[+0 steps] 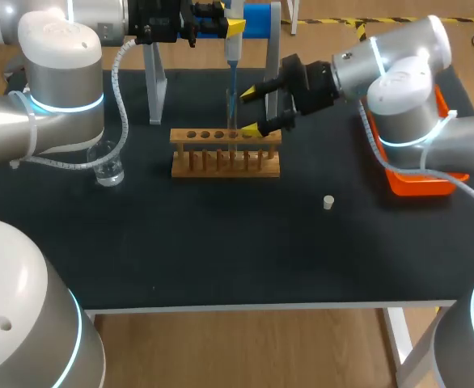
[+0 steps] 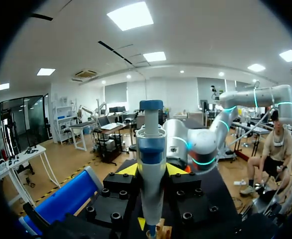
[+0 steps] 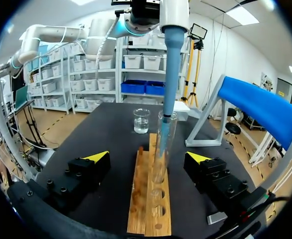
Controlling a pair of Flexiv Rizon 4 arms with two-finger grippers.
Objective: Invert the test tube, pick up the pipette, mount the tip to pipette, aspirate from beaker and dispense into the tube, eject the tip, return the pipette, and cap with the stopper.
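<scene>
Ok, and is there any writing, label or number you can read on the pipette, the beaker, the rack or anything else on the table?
None can be read on the table's things.
Pipette: no label or number to be made out.
Beaker: any marks on the glass are too small to read.
Wooden rack, test tube, stopper: no print seen.

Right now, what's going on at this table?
The left gripper holds the pipette upright, its blue tip down inside the test tube standing in the wooden rack. The right gripper sits open on either side of that tube, not touching it. The beaker stands left of the rack, and the stopper lies loose on the table.
</scene>
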